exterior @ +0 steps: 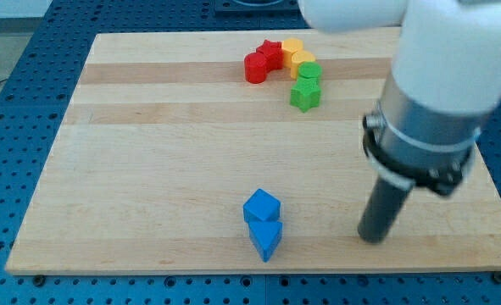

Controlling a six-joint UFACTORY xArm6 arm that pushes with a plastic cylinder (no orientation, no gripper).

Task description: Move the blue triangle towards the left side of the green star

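Note:
The blue triangle (266,238) lies near the view's bottom edge of the wooden board (148,169), touching a blue cube (261,206) just above it. The green star (304,95) sits near the view's top, at the lower end of a curved row of blocks. My tip (371,238) rests on the board to the right of the blue triangle, well apart from it, at about the same height in the view. The white arm (436,76) above hides part of the board's right side.
The curved row at the view's top holds a red cylinder (255,68), a red star (271,54), a yellow block (293,46), a second yellow block (302,60) and a green cylinder (309,74). Blue perforated table surrounds the board.

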